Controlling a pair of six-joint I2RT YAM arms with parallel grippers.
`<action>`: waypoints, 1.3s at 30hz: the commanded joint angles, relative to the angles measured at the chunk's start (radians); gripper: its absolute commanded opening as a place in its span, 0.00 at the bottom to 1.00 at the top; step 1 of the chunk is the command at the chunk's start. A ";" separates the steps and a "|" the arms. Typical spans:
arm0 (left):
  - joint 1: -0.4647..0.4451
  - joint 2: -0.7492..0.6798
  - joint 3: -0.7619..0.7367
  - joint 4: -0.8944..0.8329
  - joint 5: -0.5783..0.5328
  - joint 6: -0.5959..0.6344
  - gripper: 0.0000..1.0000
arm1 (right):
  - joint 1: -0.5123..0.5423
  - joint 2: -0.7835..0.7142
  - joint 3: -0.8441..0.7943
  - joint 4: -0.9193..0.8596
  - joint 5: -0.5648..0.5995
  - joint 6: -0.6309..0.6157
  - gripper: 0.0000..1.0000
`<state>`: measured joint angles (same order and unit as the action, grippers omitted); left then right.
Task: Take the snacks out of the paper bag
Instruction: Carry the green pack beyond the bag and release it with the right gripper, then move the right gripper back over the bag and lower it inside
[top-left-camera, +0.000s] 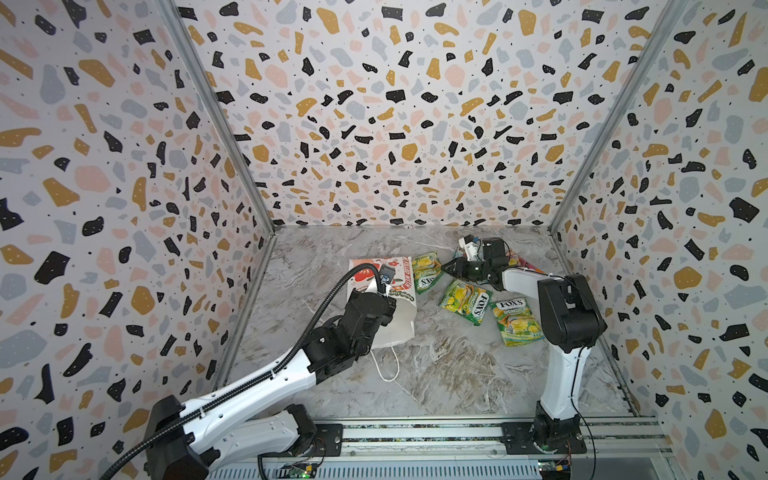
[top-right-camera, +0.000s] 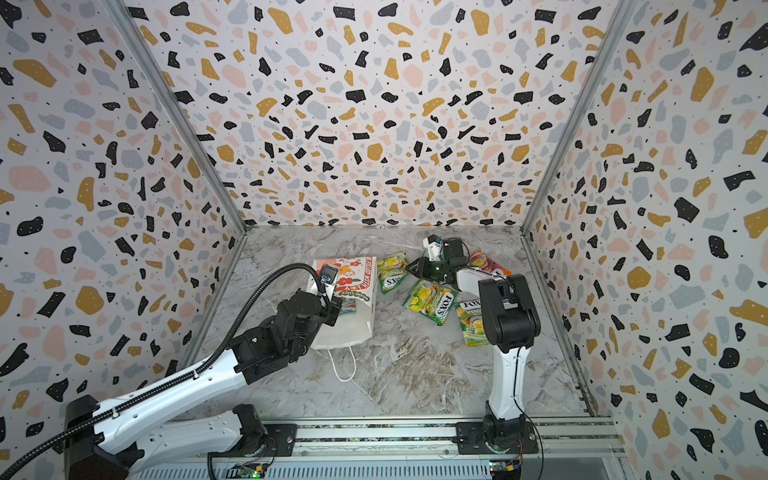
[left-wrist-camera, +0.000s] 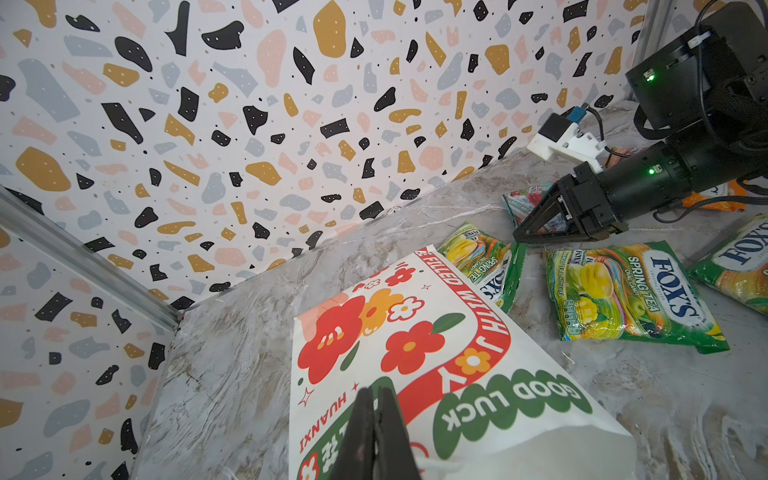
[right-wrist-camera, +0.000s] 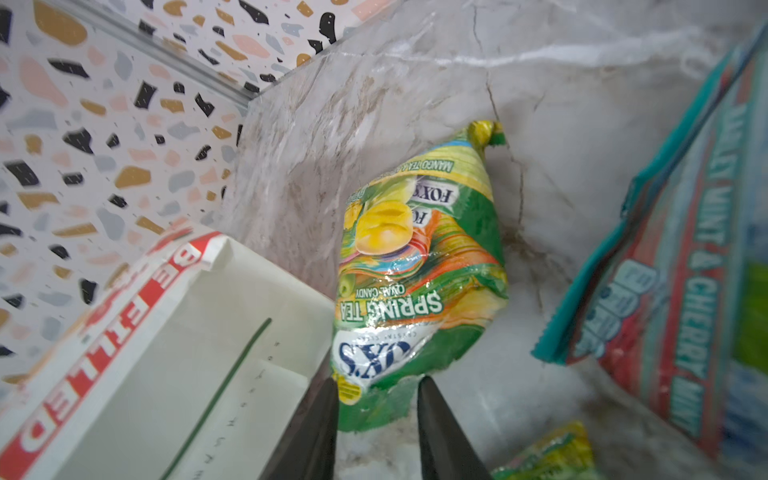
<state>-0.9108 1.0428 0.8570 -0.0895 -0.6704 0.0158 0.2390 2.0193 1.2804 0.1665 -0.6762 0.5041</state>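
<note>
Your left gripper (left-wrist-camera: 372, 401) is pinched shut on the printed upper wall of the paper bag (left-wrist-camera: 415, 345). In both top views its fingertips are hidden under the wrist. The bag (top-left-camera: 397, 328) lies on its side on the marble tabletop (top-left-camera: 436, 374), left of centre. One white cord handle (top-left-camera: 388, 365) trails toward the near edge. A teal sliver (top-right-camera: 347, 306) shows at the bag beside that gripper, too small for you to tell whether it is a packet.

Your right gripper (right-wrist-camera: 376, 380) has its jaws partly apart. The end of a green-yellow FOX'S Spring Tea packet (right-wrist-camera: 415, 266) sits at the gap, crumpled on the table and just beside the bag's white side panel (right-wrist-camera: 166, 353). You cannot tell whether either finger touches it.

Two more green-yellow packets (top-left-camera: 465, 301) (top-left-camera: 515, 322) lie flat to the right. The upper arm cuts off the corner of the nearer one.

A teal-red Mint & Cherry Mint packet (right-wrist-camera: 681, 270) is blurred and cropped in the right wrist view. In the left wrist view it shows only partly behind the right gripper's fingers (left-wrist-camera: 540, 226). The orange-pink packet (top-right-camera: 486, 262) is mostly covered by the right forearm, and its lettering is unreadable.
</note>
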 joint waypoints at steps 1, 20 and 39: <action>0.004 -0.010 0.000 0.040 0.008 0.011 0.00 | 0.010 -0.116 0.010 -0.062 0.091 -0.064 0.50; 0.004 0.109 0.097 0.082 0.152 -0.096 0.00 | 0.242 -0.781 -0.415 -0.190 0.140 -0.199 0.52; 0.005 0.212 0.190 0.021 0.030 -0.149 0.00 | 0.328 -0.615 -0.459 -0.033 0.283 -0.211 0.57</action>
<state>-0.9108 1.2537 1.0077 -0.0826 -0.5964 -0.1211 0.5613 1.3731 0.7727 0.0765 -0.4015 0.3038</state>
